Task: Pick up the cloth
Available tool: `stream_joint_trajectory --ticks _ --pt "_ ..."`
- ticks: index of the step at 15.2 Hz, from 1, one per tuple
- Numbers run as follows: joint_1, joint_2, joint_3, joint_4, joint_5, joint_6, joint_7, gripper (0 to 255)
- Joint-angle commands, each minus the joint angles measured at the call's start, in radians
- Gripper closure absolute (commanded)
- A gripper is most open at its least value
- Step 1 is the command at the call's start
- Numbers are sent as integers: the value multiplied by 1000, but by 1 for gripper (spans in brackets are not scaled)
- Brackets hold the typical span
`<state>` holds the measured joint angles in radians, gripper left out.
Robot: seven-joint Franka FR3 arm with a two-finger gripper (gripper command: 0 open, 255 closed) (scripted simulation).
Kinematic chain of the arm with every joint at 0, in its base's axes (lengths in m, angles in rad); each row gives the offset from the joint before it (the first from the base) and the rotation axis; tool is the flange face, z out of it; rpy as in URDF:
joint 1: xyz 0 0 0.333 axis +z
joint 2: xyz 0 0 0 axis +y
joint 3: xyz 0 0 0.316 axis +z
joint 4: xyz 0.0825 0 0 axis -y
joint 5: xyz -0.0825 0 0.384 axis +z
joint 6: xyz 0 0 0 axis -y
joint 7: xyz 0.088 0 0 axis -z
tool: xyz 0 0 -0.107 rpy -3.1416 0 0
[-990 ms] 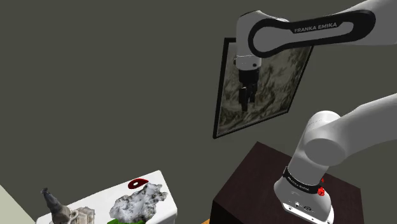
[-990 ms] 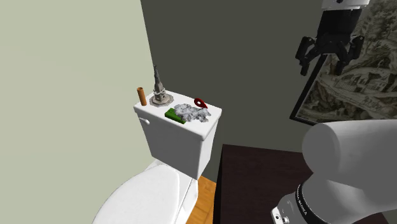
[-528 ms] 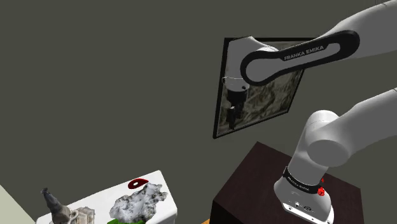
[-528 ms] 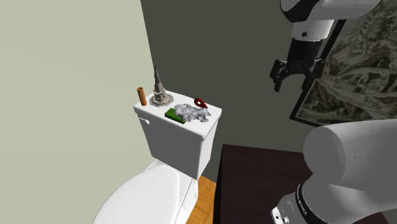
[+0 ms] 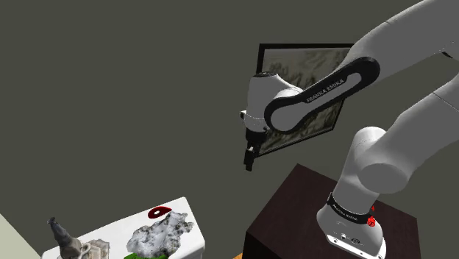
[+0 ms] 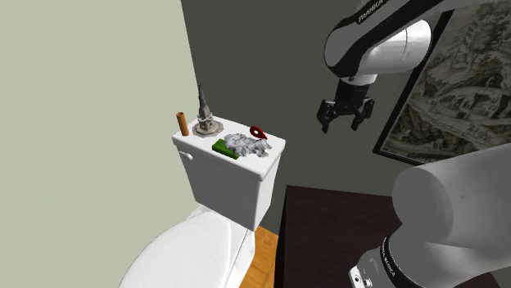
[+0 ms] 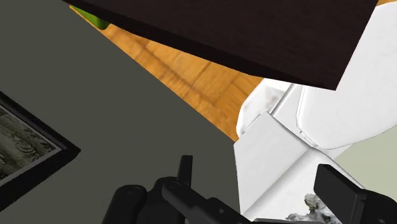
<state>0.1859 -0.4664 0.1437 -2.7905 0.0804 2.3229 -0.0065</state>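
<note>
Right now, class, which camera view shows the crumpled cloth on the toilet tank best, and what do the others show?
The shoulder view: it looks down on the cloth, so its grey-white folds show whole. The second exterior view shows it side-on, flatter, on the tank lid. The wrist view catches a scrap of it.

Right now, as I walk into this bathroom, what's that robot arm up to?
The white arm on its dark stand is after the crumpled grey-white cloth, which lies on the toilet tank beside a red object and a green one. Nothing is held yet. The gripper hangs open in the air by the framed picture, above the tank and to the second exterior view's right of it. The cloth is untouched.
</note>
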Motion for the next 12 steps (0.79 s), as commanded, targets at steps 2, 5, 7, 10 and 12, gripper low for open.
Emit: stream_joint_trajectory --ticks 2,5,7,10,12 --pt "25 104 28 -8 12 156 2 0" --pt "42 227 61 4 7 308 16 0" --pt "46 314 86 20 -13 405 36 0" --pt "41 449 119 57 -99 540 103 0" --pt "49 540 116 92 -218 618 194 0"
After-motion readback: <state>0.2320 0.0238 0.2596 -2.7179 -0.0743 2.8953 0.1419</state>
